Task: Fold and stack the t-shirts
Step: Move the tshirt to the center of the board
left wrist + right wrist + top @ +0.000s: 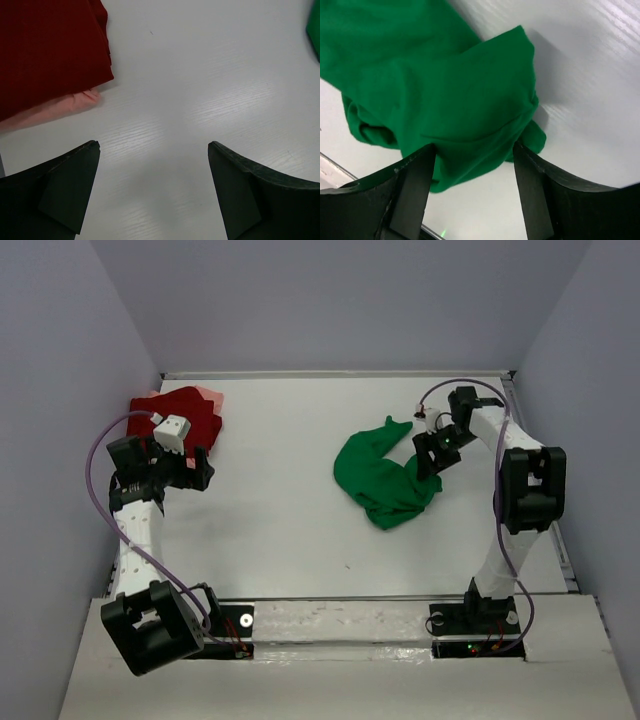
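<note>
Green t-shirt (385,480) lies crumpled on the desk's (280,530) right side, the right gripper (475,150) spread astride a bunched edge, apparently to lift it. The left gripper (154,147) hangs wide open beside the dark red t-shirt (190,412), folded atop the pink t-shirt (65,107).

Left claw (154,147) gapes wide; right claw (472,150) stands partly spread, aimed downward.

The pale pink t-shirt (65,107) lies mostly hidden under the dark red t-shirt (50,50), only a thin strip showing at its lower edge; the dark red t-shirt runs off the top and left of the left wrist view; there the green t-shirt (315,25) is a mere sliver at the right edge; in the right wrist view it spills past the top and left, its lower fold between the right gripper (474,150) fingers, which may be pinching it.
</note>
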Controlling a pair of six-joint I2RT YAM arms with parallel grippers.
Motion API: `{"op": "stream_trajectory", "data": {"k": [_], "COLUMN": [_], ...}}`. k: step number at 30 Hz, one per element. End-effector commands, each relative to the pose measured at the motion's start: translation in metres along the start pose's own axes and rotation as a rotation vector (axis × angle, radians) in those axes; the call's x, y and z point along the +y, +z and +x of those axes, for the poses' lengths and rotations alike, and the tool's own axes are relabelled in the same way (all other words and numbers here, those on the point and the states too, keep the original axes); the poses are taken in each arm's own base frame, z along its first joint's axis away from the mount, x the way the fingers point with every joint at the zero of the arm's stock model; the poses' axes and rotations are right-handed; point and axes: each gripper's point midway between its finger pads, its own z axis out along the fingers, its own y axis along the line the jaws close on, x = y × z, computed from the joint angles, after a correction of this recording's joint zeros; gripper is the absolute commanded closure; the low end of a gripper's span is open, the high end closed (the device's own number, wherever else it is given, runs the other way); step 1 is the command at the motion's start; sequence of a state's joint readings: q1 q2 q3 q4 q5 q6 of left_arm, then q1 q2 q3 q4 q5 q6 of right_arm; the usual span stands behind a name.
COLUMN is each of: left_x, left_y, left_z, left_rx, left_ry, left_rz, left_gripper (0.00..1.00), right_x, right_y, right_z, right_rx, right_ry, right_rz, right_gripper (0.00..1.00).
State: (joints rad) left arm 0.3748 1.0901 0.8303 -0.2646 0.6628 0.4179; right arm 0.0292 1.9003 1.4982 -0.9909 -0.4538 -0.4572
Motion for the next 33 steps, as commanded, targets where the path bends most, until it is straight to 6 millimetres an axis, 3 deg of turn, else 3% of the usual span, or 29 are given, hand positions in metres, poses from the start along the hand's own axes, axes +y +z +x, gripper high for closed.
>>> {"op": "stream_trajectory", "data": {"k": [1,2,3,5,6,9,12,15,16,20,22,24,27,31,33], "left_x": [-0.003,-0.003,-0.003,-0.003,-0.003,-0.002,-0.007,-0.025,-0.032,-0.092,-0.108,-0.111,-0.132,-0.142,-0.161], "left_y": [-0.002,-0.002,-0.002,-0.002,-0.001,0.000,0.006,0.017,0.022,0.056,0.066,0.091,0.124,0.176,0.199], "left_z": [-0.005,-0.005,-0.005,-0.004,-0.003,-0.003,-0.001,-0.004,-0.005,-0.016,-0.022,-0.041,-0.063,-0.076,-0.082], "left_rx": [-0.021,-0.021,-0.021,-0.020,-0.017,-0.012,0.002,0.052,0.074,0.189,0.221,0.225,0.226,0.267,0.280], "left_ry": [0.018,0.019,0.018,0.016,0.016,0.012,0.006,0.040,0.054,0.136,0.123,0.132,0.159,0.178,0.198], "left_rz": [0.017,0.017,0.017,0.019,0.020,0.027,0.064,0.154,0.183,0.442,0.535,0.571,0.653,0.639,0.664], "left_gripper": [0.01,0.01,0.01,0.01,0.01,0.01,0.01,0.01,0.01,0.01,0.01,0.01,0.01,0.01,0.01], "right_x": [-0.014,-0.015,-0.018,-0.021,-0.022,-0.029,-0.036,-0.044,-0.044,-0.030,-0.023,-0.020,-0.021,-0.018,-0.016], "right_y": [0.012,0.011,0.017,0.022,0.025,0.023,0.008,-0.014,-0.018,-0.037,-0.038,-0.037,-0.033,-0.028,-0.028], "right_z": [-0.016,-0.018,-0.017,-0.016,-0.015,-0.018,-0.019,-0.015,-0.013,0.001,0.004,0.012,0.018,0.022,0.022], "right_rx": [-0.025,-0.030,-0.017,-0.005,0.002,0.005,-0.001,-0.025,-0.032,-0.062,-0.074,-0.070,-0.067,-0.069,-0.076], "right_ry": [-0.019,-0.020,-0.010,-0.002,0.004,0.006,0.008,0.033,0.039,0.051,0.051,0.059,0.069,0.098,0.108], "right_rz": [0.015,0.018,0.014,0.012,0.009,0.046,0.131,0.260,0.282,0.305,0.289,0.286,0.297,0.281,0.273], "right_gripper": [0.39,0.45,0.60,0.73,0.99,1.00,1.00,1.00,1.00,1.00,1.00,1.00,1.00,1.00,1.00]}}
